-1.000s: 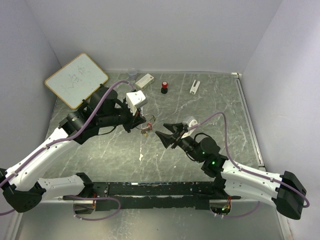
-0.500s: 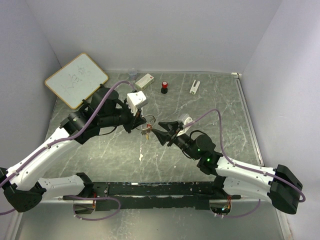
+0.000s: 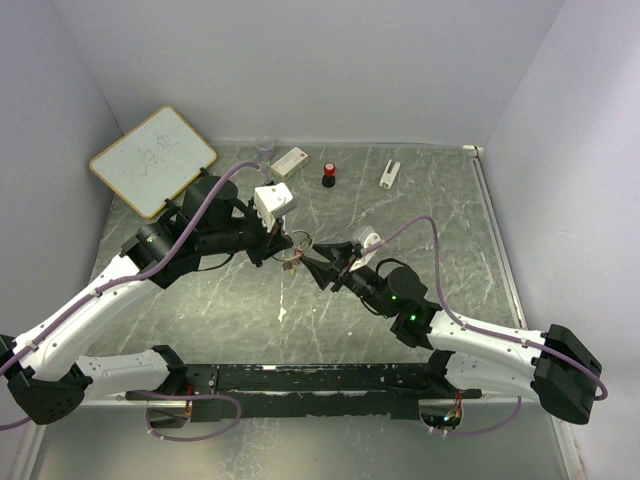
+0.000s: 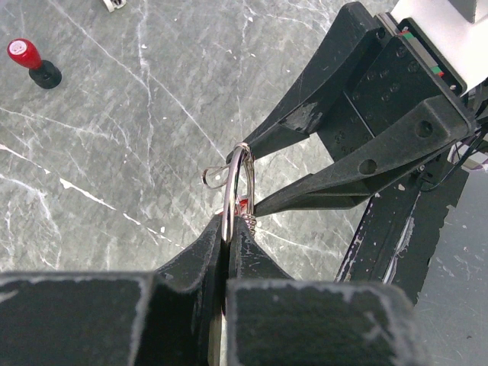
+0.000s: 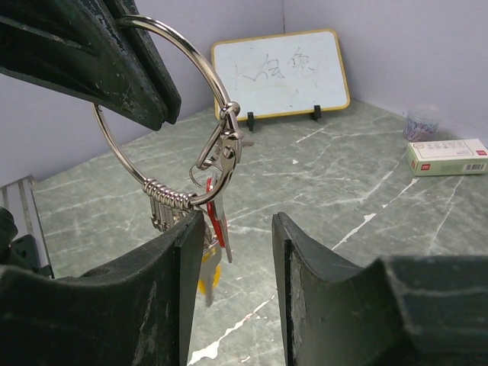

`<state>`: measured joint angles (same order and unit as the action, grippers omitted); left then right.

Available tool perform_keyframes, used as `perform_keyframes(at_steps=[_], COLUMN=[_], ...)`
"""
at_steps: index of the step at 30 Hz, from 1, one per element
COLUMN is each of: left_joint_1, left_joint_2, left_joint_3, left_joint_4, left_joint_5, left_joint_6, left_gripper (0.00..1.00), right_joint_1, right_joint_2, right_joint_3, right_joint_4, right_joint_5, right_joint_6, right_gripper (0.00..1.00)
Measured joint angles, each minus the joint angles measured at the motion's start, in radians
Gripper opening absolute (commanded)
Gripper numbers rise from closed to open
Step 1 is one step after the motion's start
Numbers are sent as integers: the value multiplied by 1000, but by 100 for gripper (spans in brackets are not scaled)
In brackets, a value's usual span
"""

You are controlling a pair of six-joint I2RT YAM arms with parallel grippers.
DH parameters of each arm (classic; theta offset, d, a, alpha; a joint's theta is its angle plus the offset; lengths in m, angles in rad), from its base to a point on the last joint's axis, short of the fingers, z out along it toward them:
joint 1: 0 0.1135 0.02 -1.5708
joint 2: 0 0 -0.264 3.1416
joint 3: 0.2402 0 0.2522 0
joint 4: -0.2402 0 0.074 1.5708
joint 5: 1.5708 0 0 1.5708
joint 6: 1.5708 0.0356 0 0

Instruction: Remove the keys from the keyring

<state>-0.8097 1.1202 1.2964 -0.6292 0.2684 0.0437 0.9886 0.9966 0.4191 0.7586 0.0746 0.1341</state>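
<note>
The keyring (image 3: 298,239) is a thin silver wire ring held above the table in my shut left gripper (image 3: 277,244). In the left wrist view the ring (image 4: 235,177) stands edge-on, pinched between my left fingertips (image 4: 207,238). The keys (image 3: 291,262) hang below it. In the right wrist view the ring (image 5: 207,70) carries a clasp, a bunch of small silver keys (image 5: 163,210), a red-headed key (image 5: 216,219) and a yellowish one (image 5: 207,276). My right gripper (image 5: 236,221) is open, its left finger touching or just beside the bunch, and it also shows in the top view (image 3: 311,265).
A whiteboard (image 3: 152,160) stands at the back left. A small clear cup (image 3: 265,147), a white box (image 3: 290,160), a red-topped black knob (image 3: 328,176) and a white piece (image 3: 389,173) lie along the back. A black rail (image 3: 300,378) runs along the near edge.
My right gripper has moved left and forward until its open fingers reach the hanging keys. My left gripper has kept hold of the ring and barely moved.
</note>
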Motion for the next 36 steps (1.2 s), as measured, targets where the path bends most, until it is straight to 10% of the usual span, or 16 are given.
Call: perform_keyframes(at_steps=[36], left_joint_1=[0], left_joint_2=[-24], left_joint_3=[-22], left_joint_4=[46], left_joint_5=[66], left_joint_6=[-9], left_gripper=[7], right_joint_1=[0], right_joint_2=[35], right_joint_3=[9], right_joint_4=[37], right_joint_5=[-64], right_joint_6=[2], right_gripper=[35])
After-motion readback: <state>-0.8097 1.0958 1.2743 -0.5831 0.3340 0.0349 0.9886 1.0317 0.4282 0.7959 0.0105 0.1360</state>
